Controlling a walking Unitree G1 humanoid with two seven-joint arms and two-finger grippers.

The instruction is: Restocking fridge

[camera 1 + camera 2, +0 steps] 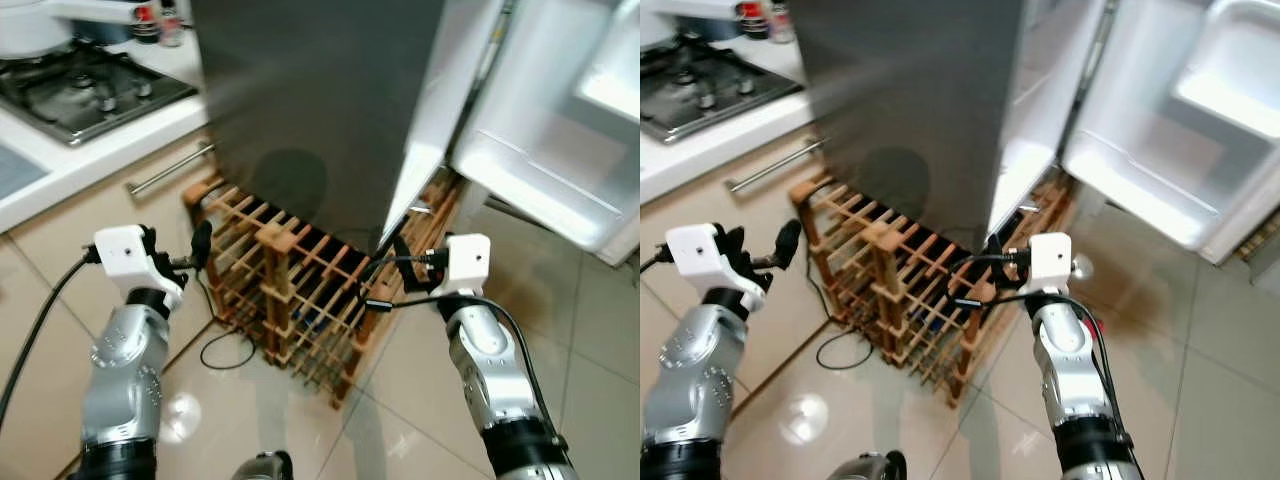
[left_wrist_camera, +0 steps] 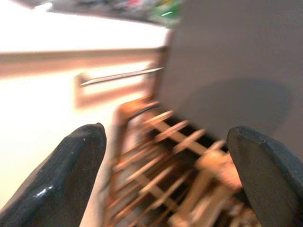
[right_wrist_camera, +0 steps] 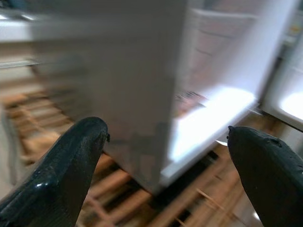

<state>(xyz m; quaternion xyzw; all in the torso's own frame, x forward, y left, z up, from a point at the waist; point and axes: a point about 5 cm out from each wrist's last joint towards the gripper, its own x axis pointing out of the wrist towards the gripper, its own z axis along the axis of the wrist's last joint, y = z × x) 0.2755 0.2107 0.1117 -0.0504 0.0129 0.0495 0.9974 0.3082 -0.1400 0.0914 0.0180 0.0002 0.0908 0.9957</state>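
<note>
Risk, my guess: either arm clips the wooden wine rack [image 1: 300,290] under the fridge [image 1: 320,110] on approach; views are blurred. Left gripper [image 2: 170,175] and right gripper [image 3: 168,170] both spread wide, empty. Fridge door [image 1: 550,130] swung open beside it. Gas hob [image 1: 85,90] away on the counter. Cable [image 1: 225,345] loops beside the rack.

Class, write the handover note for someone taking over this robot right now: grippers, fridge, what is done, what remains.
Left gripper: open, empty, raised before the wooden rack.
Right gripper: open, empty, near the fridge's lower front corner.
Fridge door stands open, its shelves look bare.
Done: door open.
Left: nothing to stock is in hand, so fetch items and load them.
</note>
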